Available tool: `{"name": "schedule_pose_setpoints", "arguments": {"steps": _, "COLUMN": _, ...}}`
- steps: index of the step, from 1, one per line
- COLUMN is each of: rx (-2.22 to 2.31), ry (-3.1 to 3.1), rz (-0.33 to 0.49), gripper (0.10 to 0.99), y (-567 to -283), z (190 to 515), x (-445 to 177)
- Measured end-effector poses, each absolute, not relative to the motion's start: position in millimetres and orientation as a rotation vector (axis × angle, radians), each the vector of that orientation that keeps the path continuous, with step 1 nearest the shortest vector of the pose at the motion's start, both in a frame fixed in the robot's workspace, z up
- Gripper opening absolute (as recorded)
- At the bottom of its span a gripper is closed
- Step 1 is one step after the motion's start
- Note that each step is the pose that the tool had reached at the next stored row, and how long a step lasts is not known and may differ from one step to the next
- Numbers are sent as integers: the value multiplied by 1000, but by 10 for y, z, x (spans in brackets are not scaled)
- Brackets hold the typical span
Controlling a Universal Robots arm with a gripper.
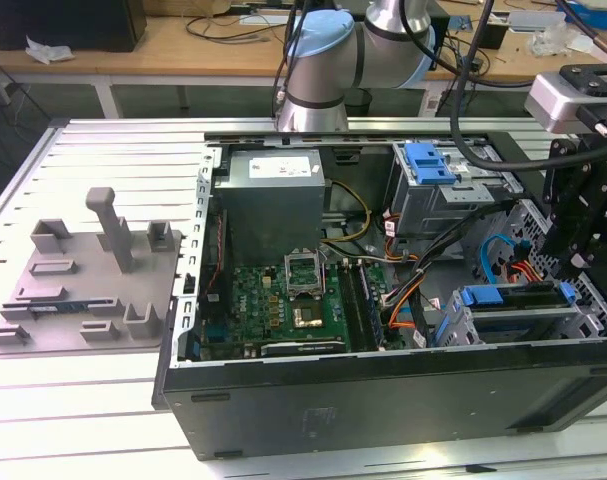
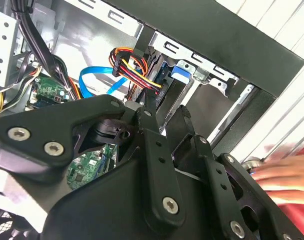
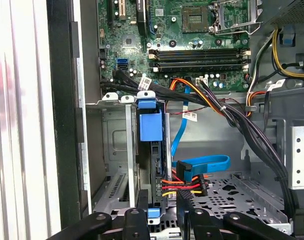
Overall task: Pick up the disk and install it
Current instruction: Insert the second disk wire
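First wrist view: disk [image 3: 153, 165] just beyond hand [image 3: 162, 212]

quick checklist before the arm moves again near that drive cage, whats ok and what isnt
1. Disk in the drive cage: ok, it stands on edge in a slot.
2. Disk fully seated: cannot tell.
3. Cables at the disk's end: they reach it; whether they are plugged in, cannot tell.
4. Gripper lined up with the disk: ok, it is close at the disk's end.
5. Person's hand away from the work: not ok, it is just outside the case wall.
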State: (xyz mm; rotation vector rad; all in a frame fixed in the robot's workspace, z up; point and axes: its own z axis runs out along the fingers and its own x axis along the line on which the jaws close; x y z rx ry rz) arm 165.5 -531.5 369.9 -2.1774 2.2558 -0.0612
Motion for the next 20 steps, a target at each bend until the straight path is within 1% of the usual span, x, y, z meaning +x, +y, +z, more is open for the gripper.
{"name": "schedule_pose_setpoints", "arguments": {"steps": 8, "rx": -2177, "ry": 2256, "rz": -61, "gripper": 361, "y": -5313, "z": 3699, "x": 1655}}
{"name": "schedule_pose_setpoints", "arguments": {"steps": 10, "rx": -2179, "ry": 2257, "rz": -64, "gripper": 361, "y": -5254, "z": 3700, "x": 1661}}
{"name": "schedule_pose_setpoints", "arguments": {"steps": 12, "rx": -2194, "ry": 2272, "rz": -93, "gripper": 361, "y": -5119, "z": 3704, "x": 1662}}
{"name": "schedule_pose_setpoints", "arguments": {"steps": 18, "rx": -2244, "ry": 2320, "rz": -180, "gripper": 361, "y": -4923, "z": 3712, "x": 1662}}
{"name": "schedule_pose_setpoints", "arguments": {"steps": 20, "rx": -2257, "ry": 2333, "rz": -212, "gripper": 361, "y": -4807, "z": 3711, "x": 1662}}
